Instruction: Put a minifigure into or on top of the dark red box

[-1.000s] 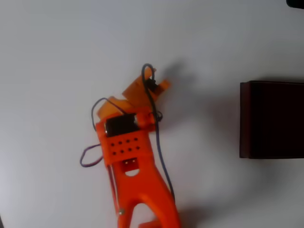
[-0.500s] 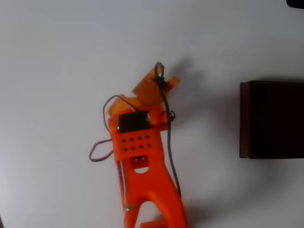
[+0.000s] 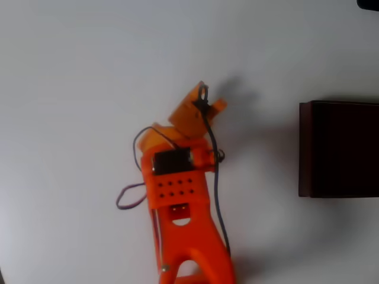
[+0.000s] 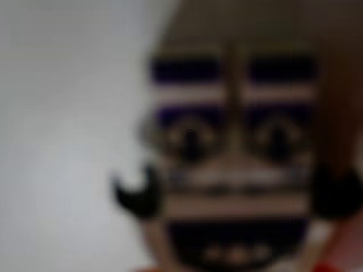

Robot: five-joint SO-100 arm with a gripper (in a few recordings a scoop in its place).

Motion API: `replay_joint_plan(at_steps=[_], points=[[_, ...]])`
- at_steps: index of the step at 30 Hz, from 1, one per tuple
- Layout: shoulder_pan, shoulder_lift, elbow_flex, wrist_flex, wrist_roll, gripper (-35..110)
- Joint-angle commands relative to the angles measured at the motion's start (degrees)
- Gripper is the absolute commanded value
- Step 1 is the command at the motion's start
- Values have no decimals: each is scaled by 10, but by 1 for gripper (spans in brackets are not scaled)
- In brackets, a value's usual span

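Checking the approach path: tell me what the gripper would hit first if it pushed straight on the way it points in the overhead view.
Nothing, as far as the overhead view shows. The gripper points up and right over bare table; that line passes above the dark red box. Height is unclear.

In the overhead view the arm (image 3: 177, 195) stands on the worktop (image 3: 71, 71) left of the box (image 3: 339, 149), well apart from it.
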State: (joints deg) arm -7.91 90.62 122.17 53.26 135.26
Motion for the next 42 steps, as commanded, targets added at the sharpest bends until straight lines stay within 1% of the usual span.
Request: replay_joint_plan(at_steps=[1,10,14,16,18,21,24,27,31,37,40,42], points=[[0,9,11,-3,-6,9],[11,13,17,-8,-34,0],[28,25,2,20,-68,0],[55,31,-33,76,-118,0],[86,36,-81,139,-193,0],[152,40,-144,221,-284,0],[221,63,-169,236,-369,0],[298,87,-187,221,-470,0],[390,96,-247,243,-576,0],[500,69,-318,248,-678,0],[528,41,-320,236,-709,0],[533,25,-301,221,-715,4]])
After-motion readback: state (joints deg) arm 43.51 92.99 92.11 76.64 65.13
